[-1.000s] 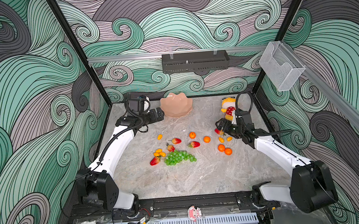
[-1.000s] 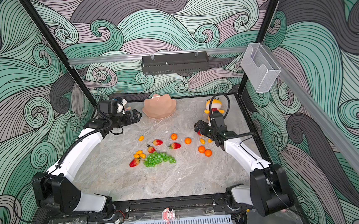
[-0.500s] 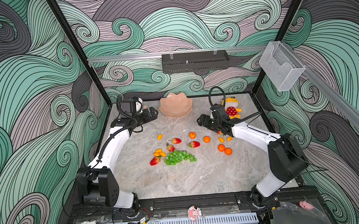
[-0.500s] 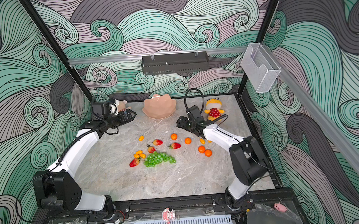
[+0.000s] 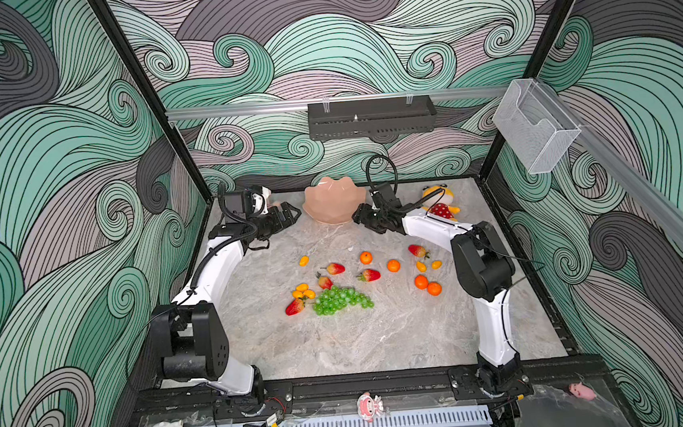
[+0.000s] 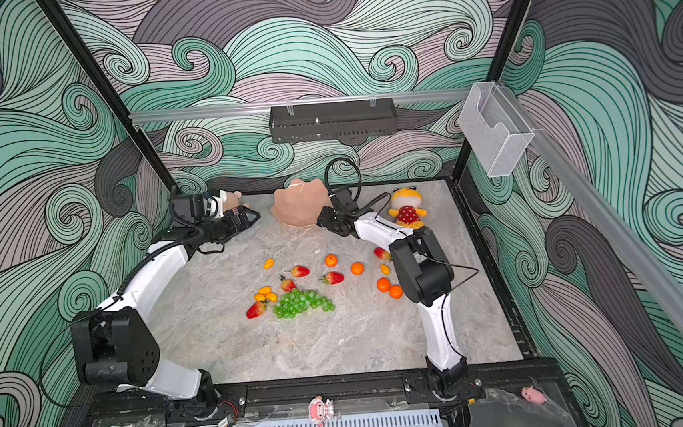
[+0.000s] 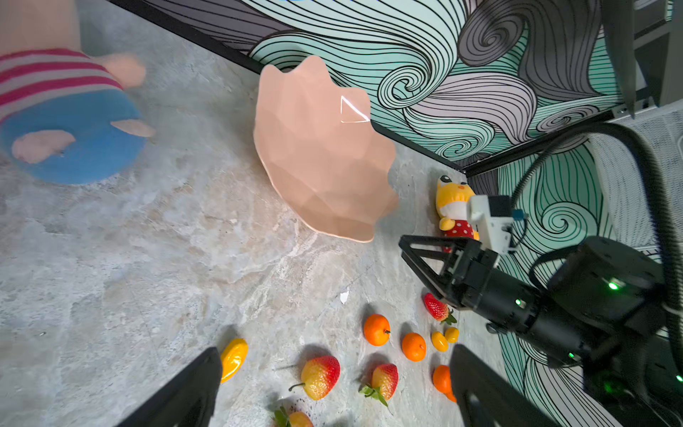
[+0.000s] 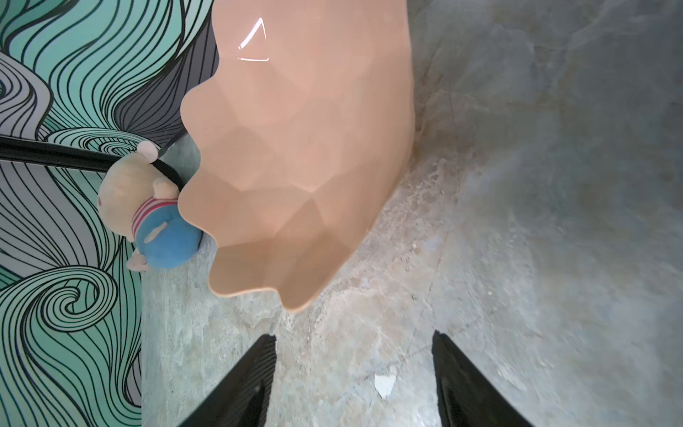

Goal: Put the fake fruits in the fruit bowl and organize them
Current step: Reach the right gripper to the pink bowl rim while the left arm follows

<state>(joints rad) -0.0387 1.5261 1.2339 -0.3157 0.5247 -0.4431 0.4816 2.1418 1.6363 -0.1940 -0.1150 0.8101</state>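
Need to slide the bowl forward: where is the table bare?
Bare marble lies between the grape bunch and the front rail, and in a narrower band between the fruit bowl and the nearest kumquat. The middle is crowded with fruits; plush toys fill both back corners.

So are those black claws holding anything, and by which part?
Nothing is held. The left gripper and right gripper are both open and empty, flanking the glossy salmon-pink scalloped bowl.

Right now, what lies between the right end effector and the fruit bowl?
Only bare tabletop, as the right wrist view shows: nothing sits between the right end effector and the fruit bowl.
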